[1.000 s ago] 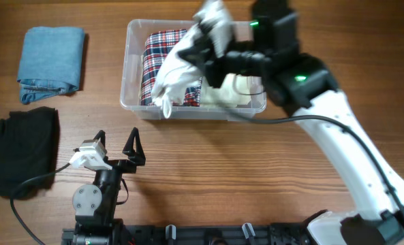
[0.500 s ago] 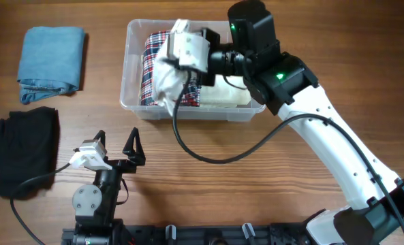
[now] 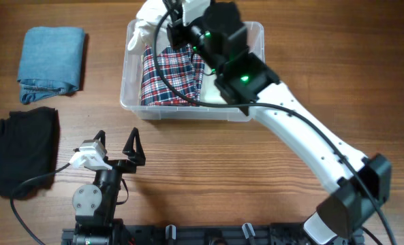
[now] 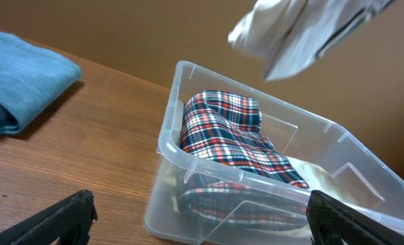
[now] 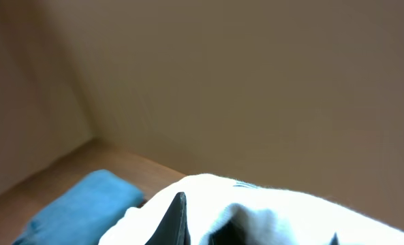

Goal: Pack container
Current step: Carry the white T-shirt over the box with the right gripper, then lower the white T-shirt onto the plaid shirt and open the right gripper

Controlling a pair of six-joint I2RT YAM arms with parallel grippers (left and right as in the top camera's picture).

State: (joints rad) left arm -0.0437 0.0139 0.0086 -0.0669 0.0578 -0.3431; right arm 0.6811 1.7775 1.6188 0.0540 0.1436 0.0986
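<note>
Overhead, right fingers clamped on the white garment should lower it flat into the container, clearing the rim; left fingers apart.

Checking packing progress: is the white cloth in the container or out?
Out: the white cloth hangs in the air above the container, clear of its rim.

Clear container, red-navy-white plaid shirt, white cloth, blue denim, black garment
</note>
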